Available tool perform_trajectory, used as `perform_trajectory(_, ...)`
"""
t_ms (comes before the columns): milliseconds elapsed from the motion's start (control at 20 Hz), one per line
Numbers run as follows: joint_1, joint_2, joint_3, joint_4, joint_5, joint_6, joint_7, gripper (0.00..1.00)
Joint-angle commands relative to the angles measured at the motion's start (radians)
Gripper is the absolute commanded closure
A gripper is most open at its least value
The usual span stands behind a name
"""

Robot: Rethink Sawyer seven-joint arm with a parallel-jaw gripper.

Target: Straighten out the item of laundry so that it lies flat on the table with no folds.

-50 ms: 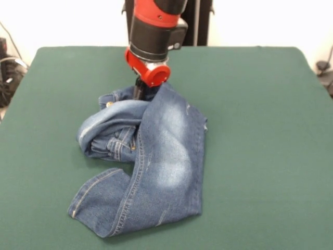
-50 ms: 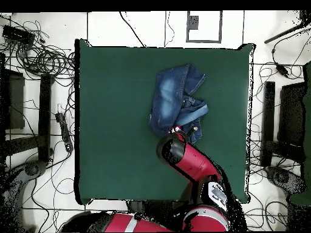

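Jeans: a small pair of blue denim jeans (image 1: pixel 156 156) with tan stitching and pale faded patches lies crumpled on the table, folded over itself.
Table: a large rectangular table with a dark green felt-like top (image 1: pixel 260 130), far bigger than the jeans.
Position on table: in the overhead view the jeans (image 2: pixel 177 100) sit right of centre, in the half away from the robot's base.
Folds: one leg runs toward the front camera with its cuff bent sideways; the waistband end is bunched in a roll beside it.
Gripper: the red and black arm's gripper (image 1: pixel 139 89) comes down onto the jeans' far edge, at the bunched waistband.
Gripper state: its tips are buried in the denim; I cannot tell whether they are spread or closed.
Containers: none visible.
Writing: none legible.
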Motion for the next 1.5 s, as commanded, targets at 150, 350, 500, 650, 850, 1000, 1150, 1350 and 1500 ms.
perform_trajectory(150,-0.003,0.049,0.018,-0.015,-0.053,0.046,0.08,1.0)
perform_trajectory(350,0.019,0.014,-0.035,-0.038,-0.065,0.145,0.057,1.0)
perform_trajectory(500,0.045,-0.047,-0.105,-0.094,-0.094,0.328,0.034,1.0)
perform_trajectory(650,0.056,-0.077,-0.142,-0.154,-0.126,0.46,0.034,1.0)
perform_trajectory(850,0.058,-0.094,-0.147,-0.198,-0.161,0.54,0.047,1.0)
perform_trajectory(1000,0.059,-0.093,-0.141,-0.215,-0.178,0.563,0.062,1.0)
perform_trajectory(1150,0.07,-0.106,-0.139,-0.217,-0.195,0.578,0.079,1.0)
perform_trajectory(1350,0.088,-0.121,-0.144,-0.24,-0.213,0.625,0.087,1.0)
perform_trajectory(1500,0.101,-0.138,-0.149,-0.266,-0.227,0.676,0.088,1.0)
